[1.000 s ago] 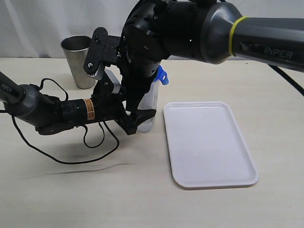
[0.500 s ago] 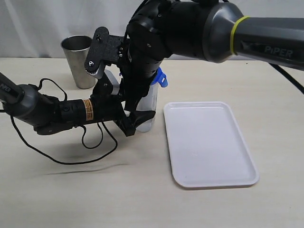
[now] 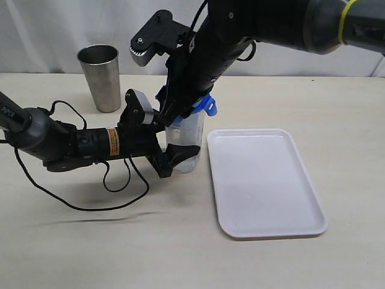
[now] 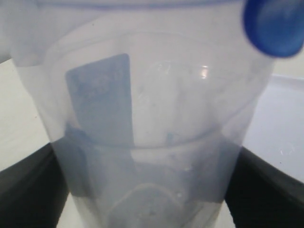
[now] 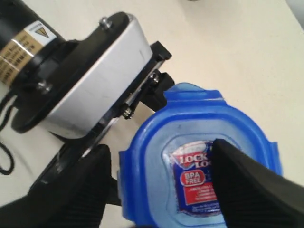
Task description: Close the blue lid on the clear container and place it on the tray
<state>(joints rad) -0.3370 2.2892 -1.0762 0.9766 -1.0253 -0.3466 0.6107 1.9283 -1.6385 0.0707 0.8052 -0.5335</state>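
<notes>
Table is showing as a pale, cream-coloured, faintly speckled top, w/ a white wrinkled curtain hanging across the back of the room. A steel tumbler is standing upright near the back edge, well apart from everything else. A black cable is looping off the left arm down onto the surface, and a soft shadow is lying beneath it.

The clear container is standing upright on the bare table, just beside the tray's long edge, not on it. The tray is lying flat w/ nothing in it.

Left gripper is reaching in low & sideways, clamping the container's lower half. In the left wrist view, black fingers are pressing against both sides of the translucent wall.

The blue lid is sitting on the container's mouth, label side up. One flap is sticking out toward the tray, and I can't tell if any flap is latched.

Right arm is coming in from above. The right gripper is hovering over the lid w/ its jaws part open, gripping nothing. In the right wrist view, one finger is overlapping the lid's label and the other is sitting off to the lid's side. Whether that finger is touching the lid is unclear.
</notes>
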